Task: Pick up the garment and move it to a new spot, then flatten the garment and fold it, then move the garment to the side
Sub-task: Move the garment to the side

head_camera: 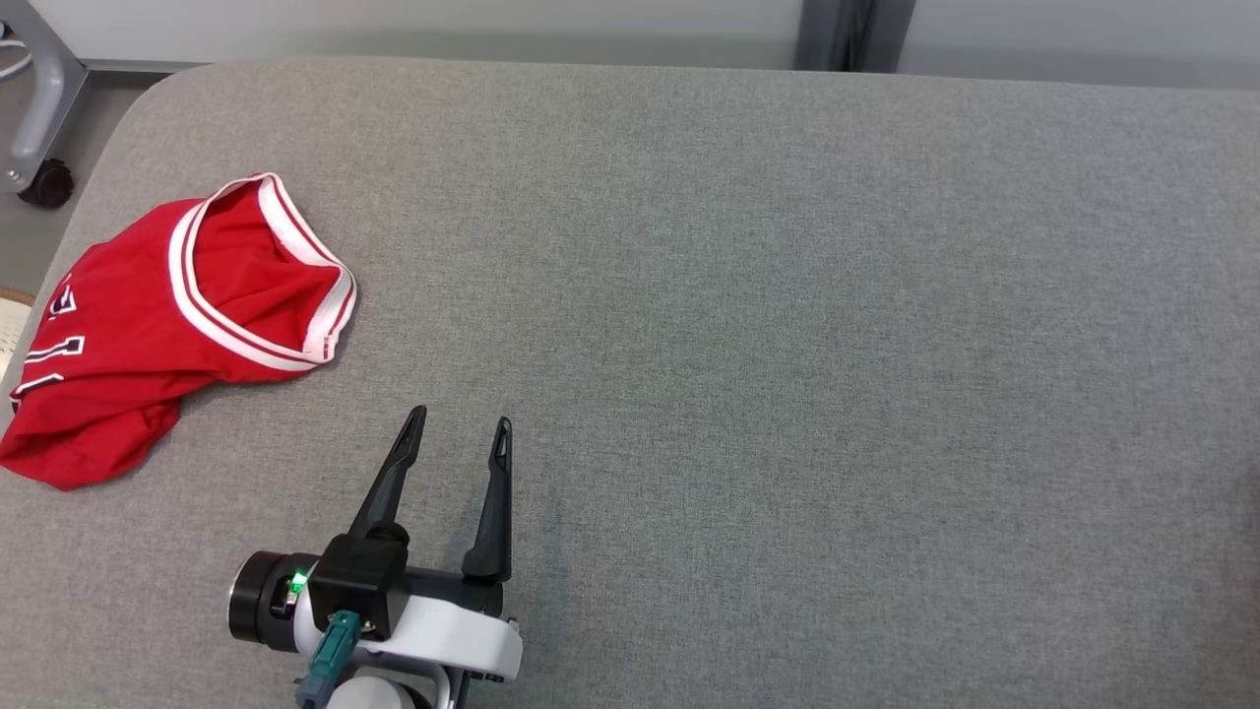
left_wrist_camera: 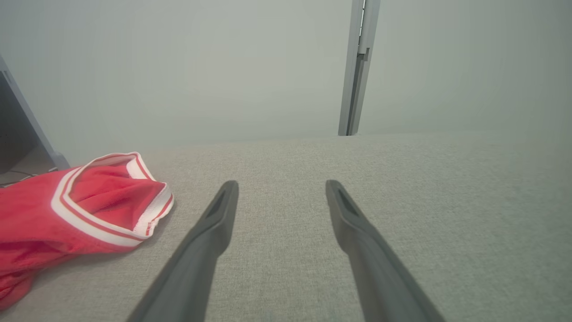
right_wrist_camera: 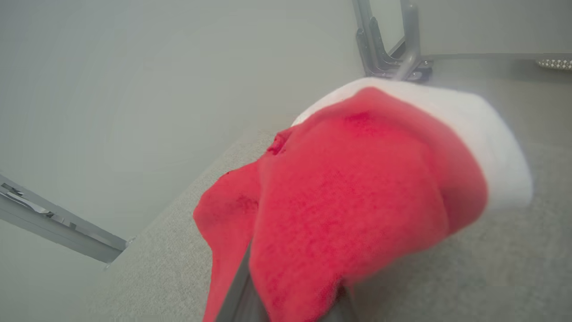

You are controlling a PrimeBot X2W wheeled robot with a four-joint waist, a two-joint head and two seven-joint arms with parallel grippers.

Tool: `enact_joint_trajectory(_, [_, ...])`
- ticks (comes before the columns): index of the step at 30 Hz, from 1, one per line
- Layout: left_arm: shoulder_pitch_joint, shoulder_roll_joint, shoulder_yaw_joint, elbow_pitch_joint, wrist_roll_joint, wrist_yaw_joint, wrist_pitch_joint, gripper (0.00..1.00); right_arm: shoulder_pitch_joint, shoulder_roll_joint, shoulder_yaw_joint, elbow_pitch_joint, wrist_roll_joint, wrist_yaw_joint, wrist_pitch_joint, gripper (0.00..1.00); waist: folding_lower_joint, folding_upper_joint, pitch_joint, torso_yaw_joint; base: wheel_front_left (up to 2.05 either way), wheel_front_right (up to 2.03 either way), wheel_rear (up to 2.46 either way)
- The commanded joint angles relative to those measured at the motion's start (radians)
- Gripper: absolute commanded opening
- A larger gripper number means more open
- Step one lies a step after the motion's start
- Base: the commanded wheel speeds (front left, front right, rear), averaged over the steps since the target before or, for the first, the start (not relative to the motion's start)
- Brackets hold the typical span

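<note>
Red garment (head_camera: 148, 325) lies crumpled at the grey table's (head_camera: 787, 295) left edge, white lettering cut off, unreadable. Left gripper (head_camera: 461, 421) hovers just beside it, its 2 fingers spread wide, empty. Right gripper (right_wrist_camera: 286, 308) is clamped closed, red cloth (right_wrist_camera: 348, 201) with a white band draped over it.

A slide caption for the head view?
Open left gripper near a crumpled red garment on the grey table.
</note>
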Motion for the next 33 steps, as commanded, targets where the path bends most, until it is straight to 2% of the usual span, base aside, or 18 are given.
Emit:
enact_joint_trajectory(1, [0.001,0.003,0.005,-0.002,0.001,-0.003,-0.004,1.0,0.005,-0.002,-0.021,0.005,-0.015,0.0,-0.006,0.0,0.0,0.0,0.0,0.0,0.0,0.0,0.0])
enact_joint_trajectory(8, [0.008,0.004,0.012,0.0,0.001,-0.005,-0.003,1.0,0.0,0.037,-0.167,0.028,-0.16,0.0,-0.006,0.0,0.0,0.0,-0.005,-0.011,0.0,0.0,0.0])
enact_joint_trajectory(18, [0.008,0.004,0.007,0.001,-0.001,-0.006,-0.004,1.0,-0.013,0.057,-0.273,0.089,-0.344,0.0,-0.006,0.0,0.0,0.0,-0.008,-0.018,0.0,0.0,0.0])
enact_joint_trajectory(26, [-0.001,0.004,0.014,0.003,0.0,-0.006,-0.004,1.0,-0.044,0.057,-0.351,0.131,-0.433,0.0,-0.004,0.0,0.0,0.0,-0.002,-0.019,0.0,0.0,0.0])
enact_joint_trajectory(27, [-0.001,0.004,0.015,0.003,0.0,-0.007,-0.003,1.0,-0.05,0.059,-0.36,0.134,-0.443,0.0,-0.004,0.47,0.0,0.0,-0.002,-0.019,0.0,0.0,0.0])
enact_joint_trajectory(28, [-0.002,0.004,0.015,0.003,0.0,-0.008,-0.004,1.0,-0.054,0.06,-0.366,0.138,-0.453,0.0,-0.004,1.0,0.0,0.0,-0.003,-0.02,0.0,0.0,0.0])
enact_joint_trajectory(33, [-0.001,0.004,0.017,0.006,0.0,-0.007,-0.003,1.0,-0.064,0.067,-0.393,0.149,-0.482,0.0,-0.004,1.0,0.0,0.0,-0.009,-0.021,0.0,0.0,0.0])
